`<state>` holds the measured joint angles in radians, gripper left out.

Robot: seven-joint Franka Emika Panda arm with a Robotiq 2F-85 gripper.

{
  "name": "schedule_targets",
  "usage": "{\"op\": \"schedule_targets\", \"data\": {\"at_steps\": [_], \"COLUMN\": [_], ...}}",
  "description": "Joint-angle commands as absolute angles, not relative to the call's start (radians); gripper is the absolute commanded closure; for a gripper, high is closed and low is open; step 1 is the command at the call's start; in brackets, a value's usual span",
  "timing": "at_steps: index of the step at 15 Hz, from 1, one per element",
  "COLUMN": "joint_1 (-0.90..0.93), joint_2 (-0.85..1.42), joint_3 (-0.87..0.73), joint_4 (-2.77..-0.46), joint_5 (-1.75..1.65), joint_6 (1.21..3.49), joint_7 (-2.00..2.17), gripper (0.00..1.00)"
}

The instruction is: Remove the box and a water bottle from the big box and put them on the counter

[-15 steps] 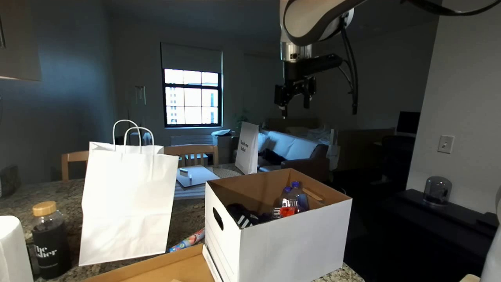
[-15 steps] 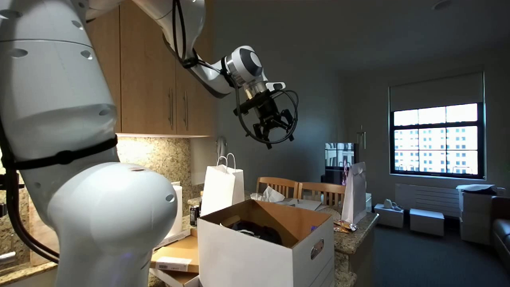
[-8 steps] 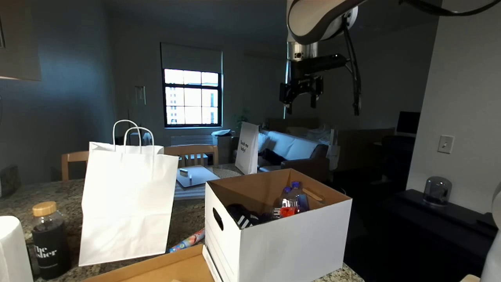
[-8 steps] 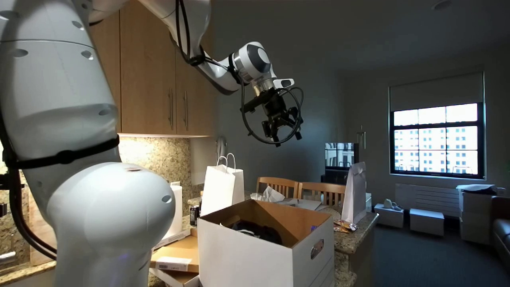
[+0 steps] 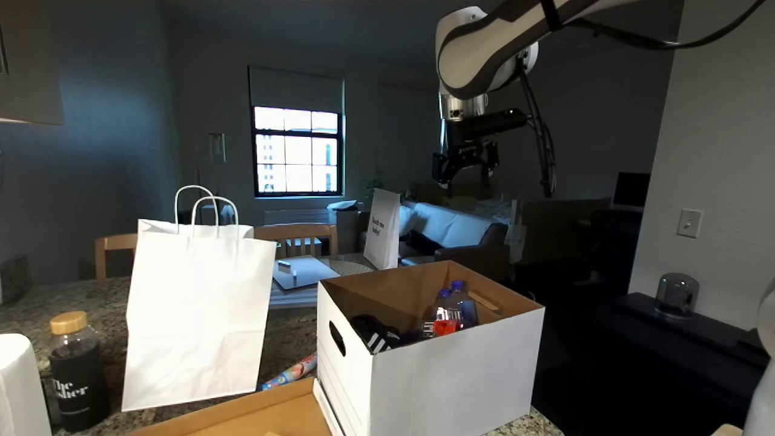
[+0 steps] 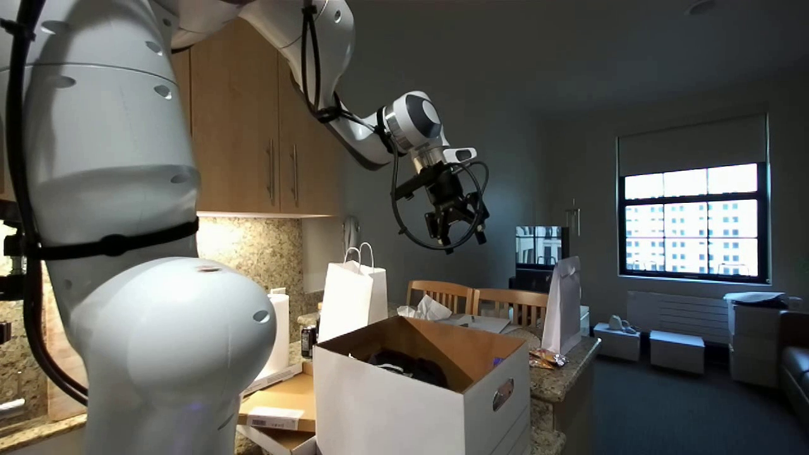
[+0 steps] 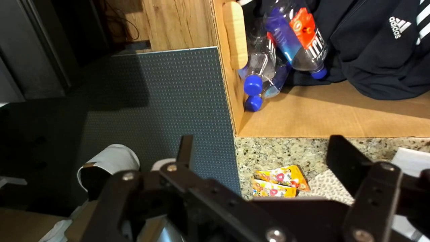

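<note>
Hung high with the gripper spread wide and holding nothing, so seemed to call for centring over the big box, descending straight, and pinching mid-body the red-labelled water bottle lying inside, without snagging the dark clothing beside it.

Big box white, brown inside; water bottles blue-capped; counter speckled tan.

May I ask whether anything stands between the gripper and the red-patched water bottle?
The gripper hangs higher than the open-topped big box; nothing visible covers the water bottle from above, though the box's wall might block a low sideways approach.
</note>
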<state>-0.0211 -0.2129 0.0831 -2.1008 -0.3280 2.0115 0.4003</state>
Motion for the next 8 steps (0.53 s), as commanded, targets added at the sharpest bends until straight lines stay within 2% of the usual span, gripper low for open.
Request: {"op": "schedule_targets", "data": {"at_steps": [1, 8], "joint_1": [-0.020, -0.021], "joint_2": [-0.212, -0.051], "joint_3": [0.082, 0.090], "joint_4": [-2.099, -2.022], "joint_5": [-0.328, -0.404], "joint_6": [2.009, 1.886], "joint_7": [0.399, 0.421], "gripper": [0.00, 0.00]}}
